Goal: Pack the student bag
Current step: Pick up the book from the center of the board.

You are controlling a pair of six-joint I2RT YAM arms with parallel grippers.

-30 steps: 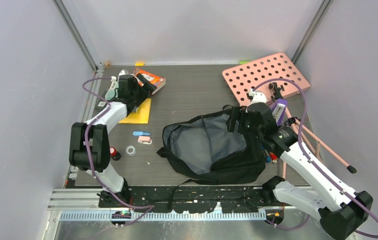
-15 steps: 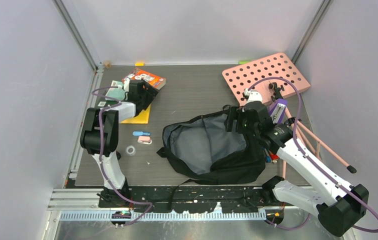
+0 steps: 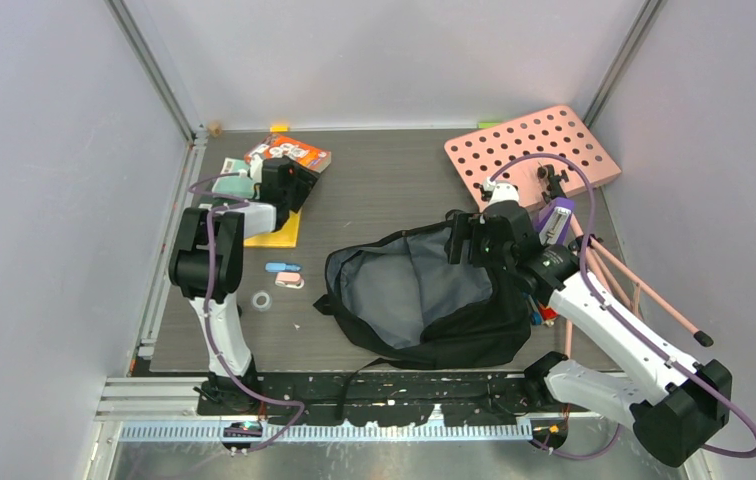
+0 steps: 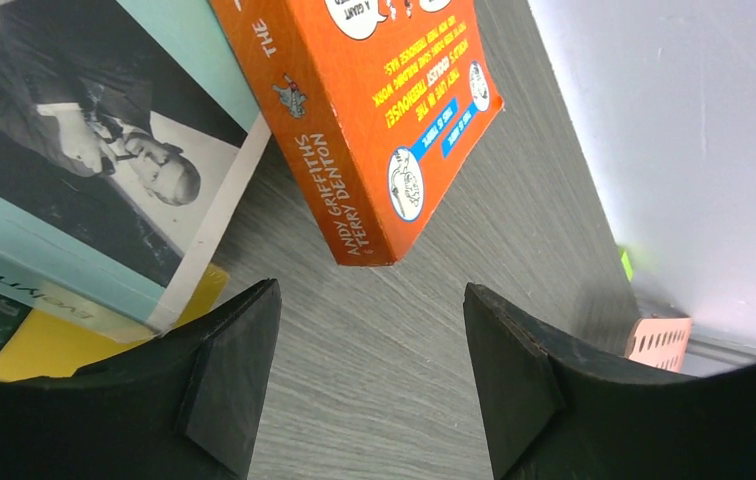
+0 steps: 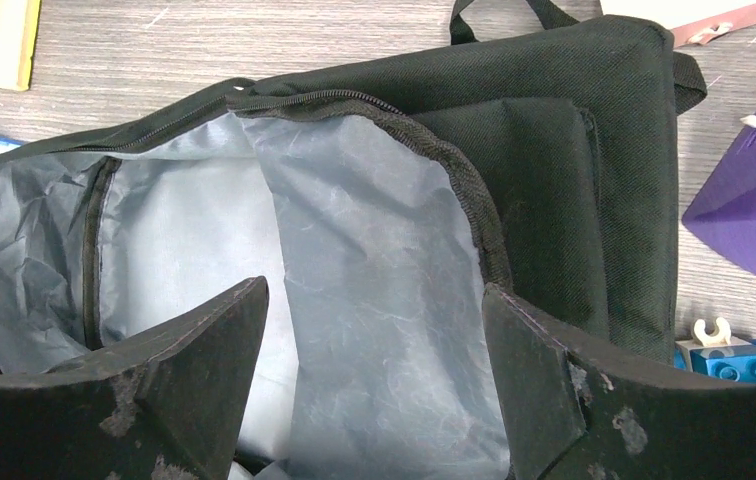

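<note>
- Sprawling across the middle of the dark table (image 3: 384, 180): student bag (image 3: 424, 300), black, unzipped, grey lining laid bare, mouth facing 10 o'clock, one strap trailing off toward 6 o'clock.
- Leaning at 1 o'clock from the bag, in the far corner: pink board (image 3: 534, 150) with round holes.
- Hovering over the bag's 2 o'clock rim: right gripper (image 5: 374, 330), jaws spread wide, nothing between them but the grey lining below.
- Reaching to 10 o'clock from the bag: left gripper (image 4: 372, 340), jaws apart, bare table between the fingers (image 4: 229, 370), nothing held.
- Lying just ahead of those fingers: orange book (image 4: 374, 110), near corner pointing into the gap, neither finger touching it.
- Resting at the orange book's 9 o'clock side and partly under it: teal book (image 4: 74, 170) with a black-and-white photo on its cover.
- Peeking out from under the teal book toward 6 o'clock: yellow pad (image 3: 279, 228).
- Sitting at 2 o'clock from the bag, just beside it: purple object (image 5: 754, 215).
- Scattered at 9 o'clock from the bag, apart from it: blue marker (image 3: 281, 267), pink eraser (image 3: 290, 281), small tape roll (image 3: 262, 300).
- Tucked against the bag's 3 o'clock side: blue toy brick (image 5: 729, 358).
</note>
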